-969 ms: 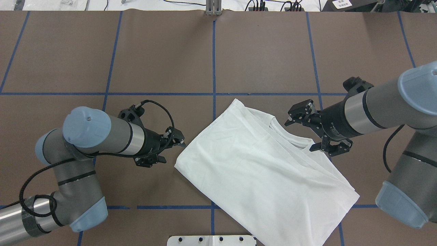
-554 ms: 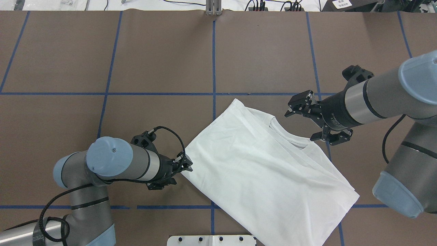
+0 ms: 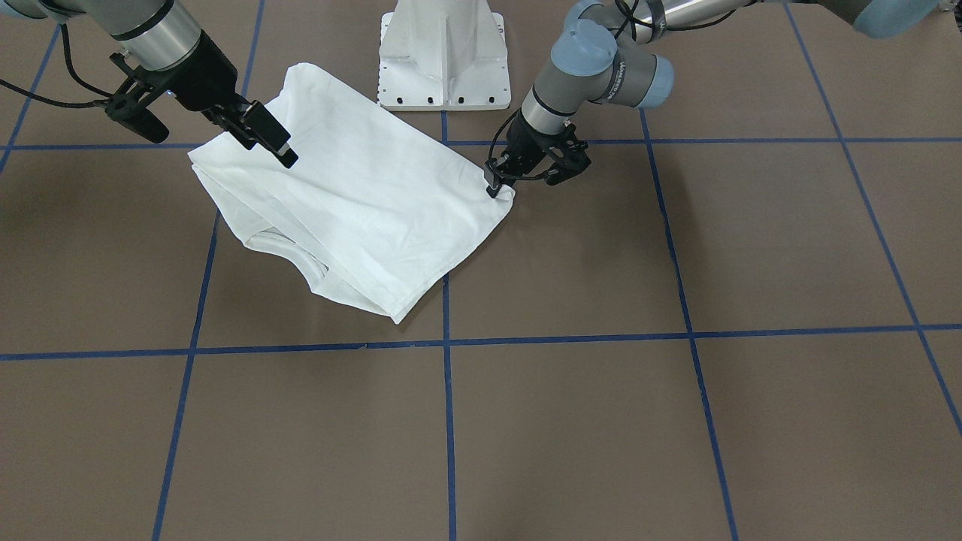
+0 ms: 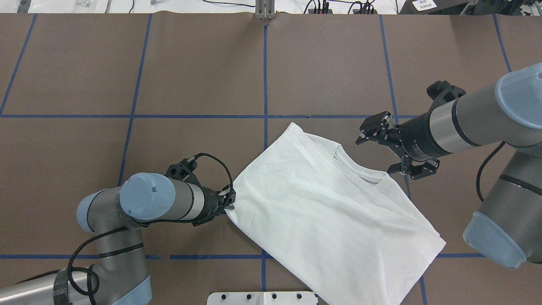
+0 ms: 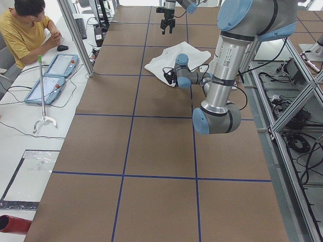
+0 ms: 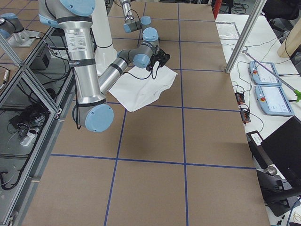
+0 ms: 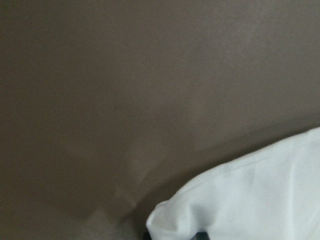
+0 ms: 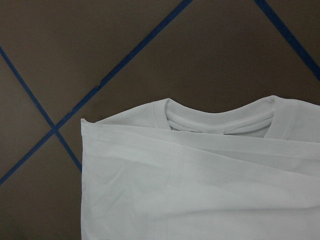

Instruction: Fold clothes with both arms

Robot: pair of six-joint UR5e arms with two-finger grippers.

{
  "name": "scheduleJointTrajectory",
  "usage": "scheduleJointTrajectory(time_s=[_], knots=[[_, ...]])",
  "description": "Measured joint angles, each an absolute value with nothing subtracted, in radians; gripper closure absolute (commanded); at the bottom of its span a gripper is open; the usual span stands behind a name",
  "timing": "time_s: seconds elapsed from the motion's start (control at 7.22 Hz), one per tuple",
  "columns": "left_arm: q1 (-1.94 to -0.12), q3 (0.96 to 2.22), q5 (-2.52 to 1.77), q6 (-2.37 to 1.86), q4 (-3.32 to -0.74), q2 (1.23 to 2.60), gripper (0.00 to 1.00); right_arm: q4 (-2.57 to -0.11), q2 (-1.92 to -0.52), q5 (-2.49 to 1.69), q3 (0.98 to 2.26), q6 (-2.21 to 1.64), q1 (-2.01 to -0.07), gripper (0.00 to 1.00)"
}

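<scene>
— When hunting for the T-shirt (image 4: 322, 212): look slantwise across the counter (image 4: 190, 76), beside the pedestal (image 4: 262, 298), long axis running far-left to near-right.
— Nearest end effector?
— Left end effector (image 4: 228, 201), touching the leftmost corner; cannot tell whether clamped. Right end effector (image 4: 372, 156) spread wide by the collar (image 4: 360, 168).

Open table (image 4: 190, 63) spread beyond the T-shirt (image 4: 322, 212). White pedestal (image 3: 443, 52) blocked the robot-side edge. Left gripper (image 4: 230, 200) sat apparently against one corner; right gripper (image 4: 373, 156) hung wide-jawed beside the collar.
</scene>
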State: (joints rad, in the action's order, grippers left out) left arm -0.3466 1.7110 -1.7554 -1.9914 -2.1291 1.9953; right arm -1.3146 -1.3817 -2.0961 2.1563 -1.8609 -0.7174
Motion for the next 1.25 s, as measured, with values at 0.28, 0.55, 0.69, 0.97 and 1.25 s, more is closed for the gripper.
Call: scheduleJointTrajectory(time_s=[0.28, 0.55, 0.69, 0.97, 1.25], knots=[[-0.416, 1.704, -1.739, -1.842, -2.131, 2.001, 1.00, -1.315, -1.383, -2.096, 2.159, -1.861, -0.718, 0.00], [-0.564, 1.668, -1.742, -1.670, -2.138, 2.055, 1.00, -1.315, -1.380, -2.097, 2.160, -1.861, -0.715, 0.00], [-0.632, 1.587, -1.743, -1.611, -2.168, 2.125, 1.00, -1.315, -1.378, -2.097, 2.158, -1.861, -0.714, 0.00], [-0.722, 1.265, -1.737, -1.571, -2.367, 2.297, 0.66, -1.316, -1.371, -2.097, 2.154, -1.862, -0.711, 0.00], [-0.768, 1.035, -1.734, -1.547, -2.498, 2.411, 0.27, -1.314, -1.357, -2.088, 2.142, -1.864, -0.701, 0.00]])
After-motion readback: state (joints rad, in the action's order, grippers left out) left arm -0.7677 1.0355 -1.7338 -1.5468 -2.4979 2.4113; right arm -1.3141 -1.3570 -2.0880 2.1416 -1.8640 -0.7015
